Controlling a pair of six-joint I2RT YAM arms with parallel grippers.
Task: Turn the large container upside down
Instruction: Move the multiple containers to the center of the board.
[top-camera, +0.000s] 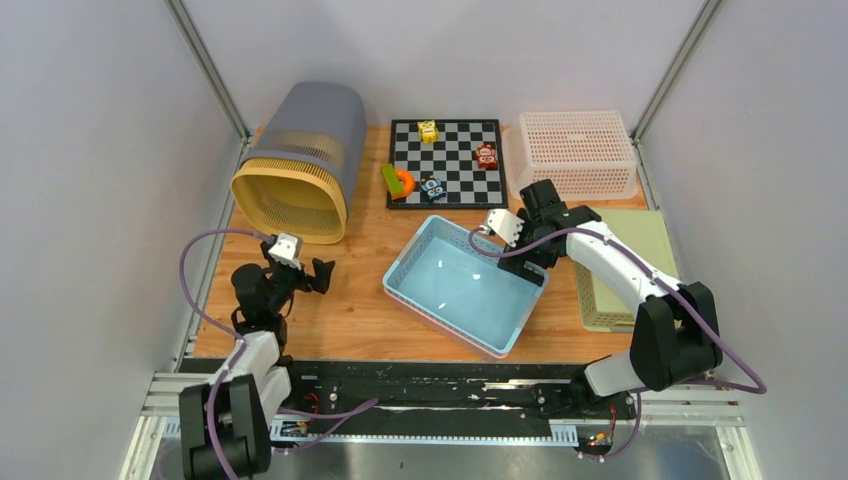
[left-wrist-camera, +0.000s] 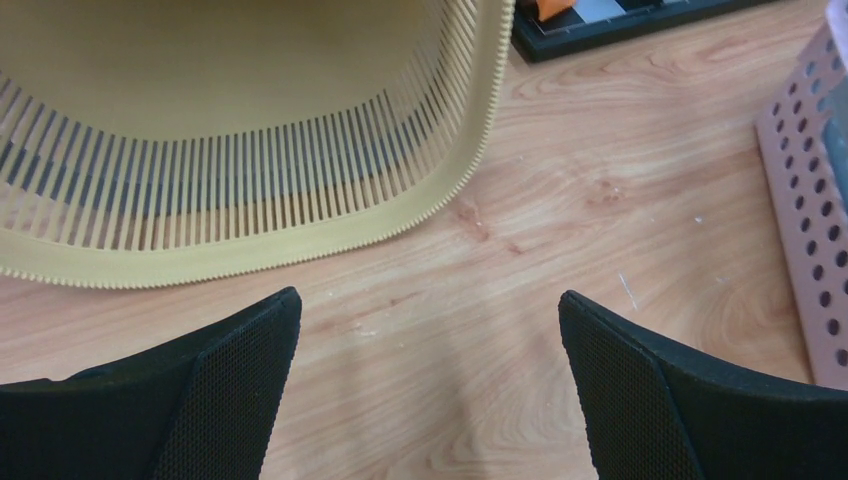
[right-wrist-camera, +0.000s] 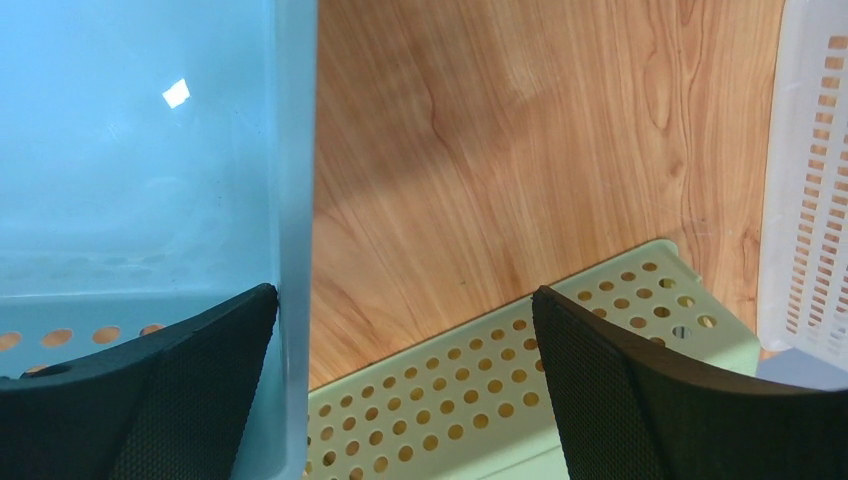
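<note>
Open strip of table (top-camera: 352, 298) between blue bin (top-camera: 410, 252) and yellow-rimmed hamper (top-camera: 300, 160); left gripper (top-camera: 310, 272) sits there, jaws apart, hamper mouth just ahead. Bin interior open from above. Right gripper (top-camera: 533, 268) spread across bin's right wall. Outer side tight: green perforated tray (top-camera: 600, 305) just beside bin, white basket (top-camera: 575, 150) near behind. Chessboard (top-camera: 450, 165) with toys blocks far edge.

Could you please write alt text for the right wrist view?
The right gripper holds black fingers open astride a side wall of the light blue bin. Beyond are the wooden table, a green perforated tray and a white basket.
</note>
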